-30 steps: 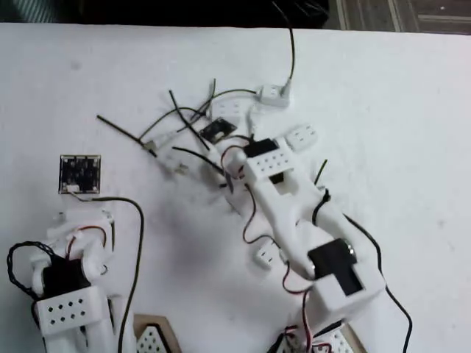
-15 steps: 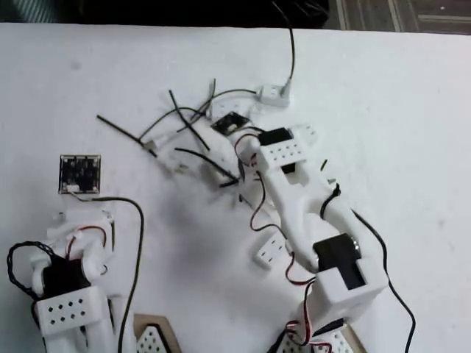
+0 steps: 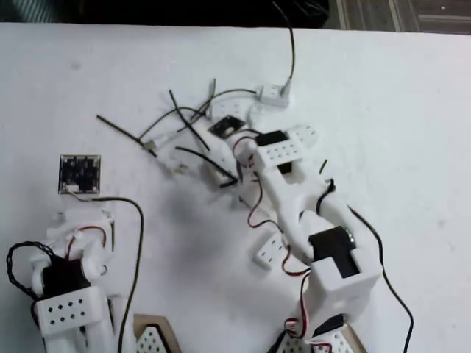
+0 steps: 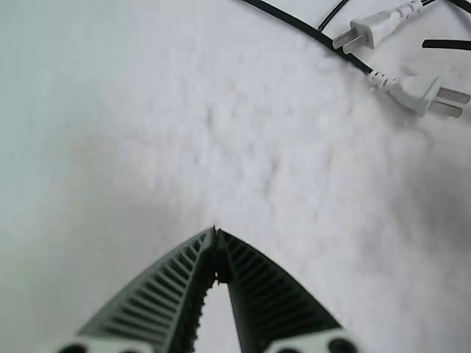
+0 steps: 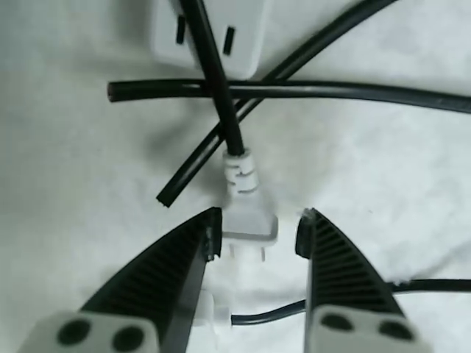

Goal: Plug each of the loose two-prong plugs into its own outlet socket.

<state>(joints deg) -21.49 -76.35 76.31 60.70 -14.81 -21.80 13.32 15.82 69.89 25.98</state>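
Note:
In the right wrist view my right gripper [image 5: 257,215] is open, its fingers on either side of a white two-prong plug [image 5: 245,218] lying on the table. The plug's black cord [image 5: 213,66] runs across a white outlet socket [image 5: 210,33]. From above, the right arm [image 3: 294,198] stretches into the tangle of cords at mid-table. My left gripper [image 4: 215,234] is shut on nothing above bare table, with two more white plugs [image 4: 372,29] [image 4: 419,92] lying farther off. The left arm [image 3: 73,250] sits at the near left.
Several white sockets lie about: one [image 3: 274,94] with a cord in it at the back, one [image 3: 302,136] beside the right arm's wrist, one [image 3: 271,250] by its forearm. Loose black cords [image 3: 184,121] cross mid-table. The white table [image 3: 397,110] is bare at far right.
The right arm has shifted slightly away and to the right, uncovering more of the socket by its forearm. The left arm has not moved.

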